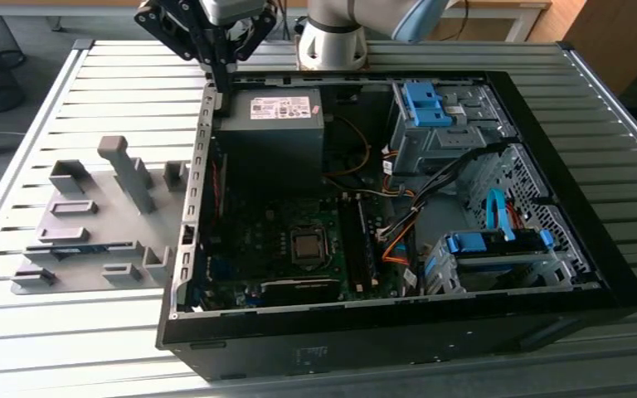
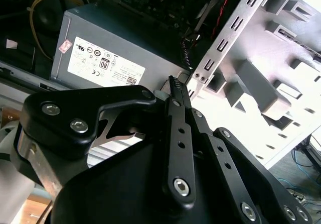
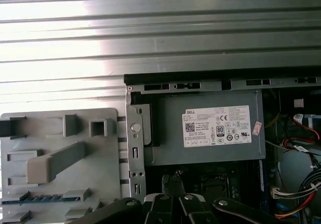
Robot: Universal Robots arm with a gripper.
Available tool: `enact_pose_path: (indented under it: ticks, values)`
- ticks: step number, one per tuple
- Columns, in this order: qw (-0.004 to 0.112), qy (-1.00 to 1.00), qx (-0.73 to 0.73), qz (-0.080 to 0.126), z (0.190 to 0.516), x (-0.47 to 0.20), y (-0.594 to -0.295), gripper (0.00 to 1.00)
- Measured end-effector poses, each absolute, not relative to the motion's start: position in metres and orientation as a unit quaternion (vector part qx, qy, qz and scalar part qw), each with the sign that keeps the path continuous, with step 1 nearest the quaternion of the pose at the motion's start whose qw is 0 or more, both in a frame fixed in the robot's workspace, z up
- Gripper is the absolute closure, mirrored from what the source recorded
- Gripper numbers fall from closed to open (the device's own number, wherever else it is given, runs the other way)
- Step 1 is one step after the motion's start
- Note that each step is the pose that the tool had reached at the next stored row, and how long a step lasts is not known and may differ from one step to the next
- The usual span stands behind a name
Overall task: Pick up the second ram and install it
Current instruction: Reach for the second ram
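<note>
Nearest me, the slatted table (image 1: 97, 332) shows bare metal along the front edge of the open computer case (image 1: 407, 340). On the exterior view's left of the case sits the grey fixture (image 1: 97, 224), and the second ram (image 1: 72, 247) stands on its long edge in a slot toward its near end, with open room above it. Inside the case, the motherboard (image 1: 263, 240) lies behind the front wall, and the power supply (image 1: 269, 124) sits beyond it. At the far end the claw (image 1: 218, 83) hangs over the case's metal side rim (image 1: 199, 166), beside the power supply. Its 2 fingers are pressed together on nothing, well apart from the ram.
</note>
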State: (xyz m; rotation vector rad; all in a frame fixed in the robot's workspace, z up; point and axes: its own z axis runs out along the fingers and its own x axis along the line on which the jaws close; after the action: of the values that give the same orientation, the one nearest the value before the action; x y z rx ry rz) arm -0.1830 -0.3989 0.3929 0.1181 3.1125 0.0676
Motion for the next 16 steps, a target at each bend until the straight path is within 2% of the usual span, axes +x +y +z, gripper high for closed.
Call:
enact_pose_path:
  ticks: [16]
  values:
    - [0.013, 0.999, 0.038, 0.022, 0.3929, -0.1885, -0.3989, 0.90]
